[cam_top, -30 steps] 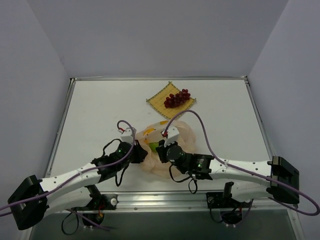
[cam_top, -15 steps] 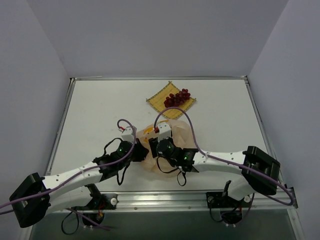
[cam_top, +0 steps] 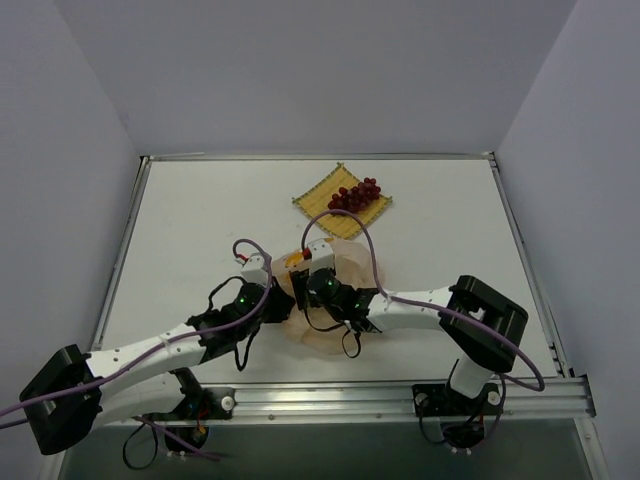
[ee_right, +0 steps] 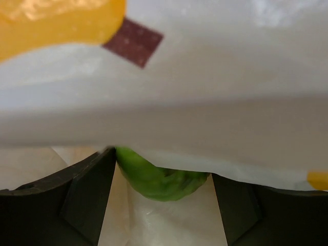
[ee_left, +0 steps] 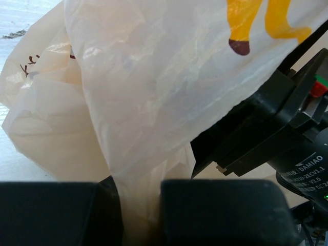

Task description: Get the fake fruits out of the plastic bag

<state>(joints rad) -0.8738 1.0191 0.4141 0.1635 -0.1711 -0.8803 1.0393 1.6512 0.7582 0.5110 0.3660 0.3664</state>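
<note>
Your left gripper (ee_left: pixel 141 207) pinched the plastic bag (ee_left: pixel 143 102); your right gripper (ee_right: pixel 161 202) gaped toward a green fruit (ee_right: pixel 159 182), needing to advance and close

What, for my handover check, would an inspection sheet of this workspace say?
Surface: white table, woven mat at the far side.
Job's things: plastic bag between the arms; green fruit under its film; grape bunch out, on the mat. Other fruits not visible.
Clutter: nothing seen.
Grippers: left gripper shut on a fold of the bag; right gripper open, jaws either side of the green fruit.
Cables: purple cables loop above both wrists, one arching over the mat's edge.
Surroundings: plain grey walls; metal rail at the near edge.
</note>
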